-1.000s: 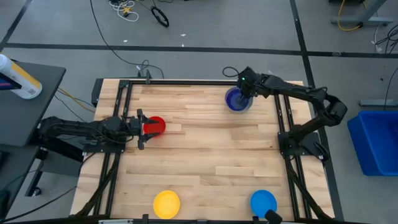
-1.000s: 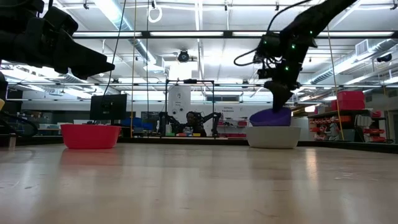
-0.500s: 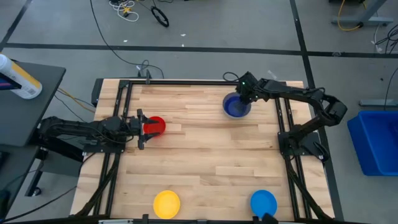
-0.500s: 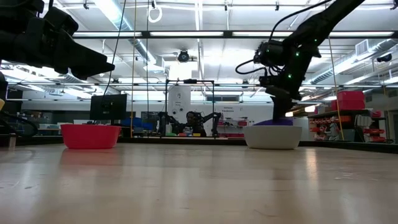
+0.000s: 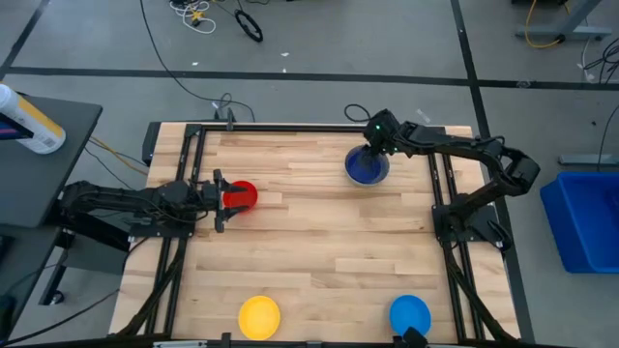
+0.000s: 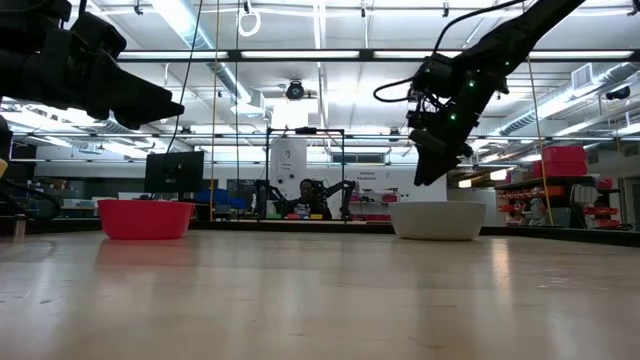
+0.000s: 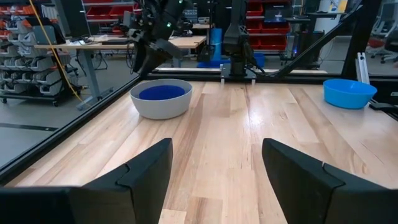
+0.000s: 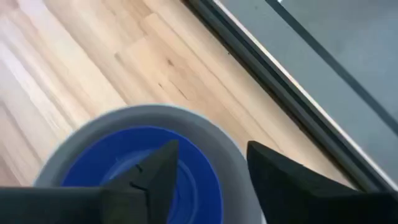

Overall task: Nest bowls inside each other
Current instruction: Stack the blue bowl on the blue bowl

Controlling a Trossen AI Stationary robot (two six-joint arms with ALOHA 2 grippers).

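I count five bowls on my table. The dark blue bowl (image 5: pixel 367 167) sits inside the grey bowl (image 7: pixel 161 106), near the far edge on the right side. The red bowl (image 5: pixel 241 195) is alone on the left side. The yellow bowl (image 5: pixel 259 315) and the lighter blue bowl (image 5: pixel 410 313) sit apart at the near edge. So I see one stack of two, and three bowls on their own.

I have two arms. My right gripper (image 5: pixel 373 142) hangs just above the far rim of the stack. Its fingers (image 8: pixel 157 169) are spread apart and hold nothing. They are not touching the bowls. My left gripper (image 5: pixel 219 200) waits at the left side with the red bowl below its fingers. Its fingers (image 7: pixel 149 168) are wide open and hold nothing too.

From above, I can hardly see the grey bowl, only a thin ring around the dark blue one. From table height, I see only the pale grey bowl (image 6: pixel 437 220), and the blue one is hidden inside it. That view shows a clear gap between my right gripper and the rim. My left wrist camera shows both colours of the stack and the lighter blue bowl off to one side. My right wrist camera looks down into the stack.
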